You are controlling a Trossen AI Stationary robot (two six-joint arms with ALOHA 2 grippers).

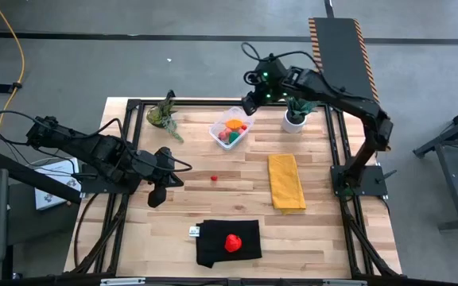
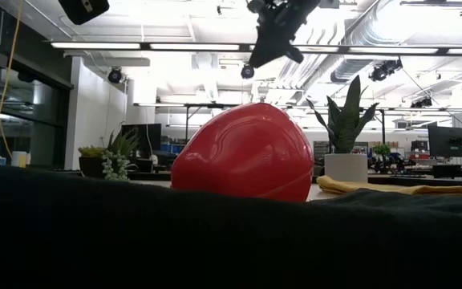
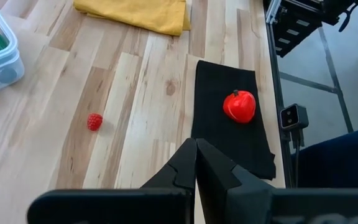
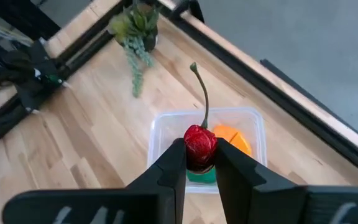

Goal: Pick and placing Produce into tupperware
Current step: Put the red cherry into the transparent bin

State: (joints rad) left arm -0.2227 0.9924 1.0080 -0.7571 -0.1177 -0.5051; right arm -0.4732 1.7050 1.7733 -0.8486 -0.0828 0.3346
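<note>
Tupperware (image 1: 230,131) sat at twelve o'clock on the table (image 1: 237,191), already holding orange and green pieces. Right gripper (image 4: 201,163) hung above it, clamped on a stemmed cherry (image 4: 199,144), apparently for release. Left gripper (image 3: 196,163), fingers together, waited at nine o'clock.

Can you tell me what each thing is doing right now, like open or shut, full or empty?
Right gripper: shut on the cherry, above the tub.
Cherry: held in the air, stem up.
Tub: open, no lid, partly filled with orange and green pieces.
Left gripper: jaws shut, holding nothing, over the table.
Small red berry: loose on the table.
Big red fruit: resting on the black cloth.
Yellow cloth: folded flat.
</note>
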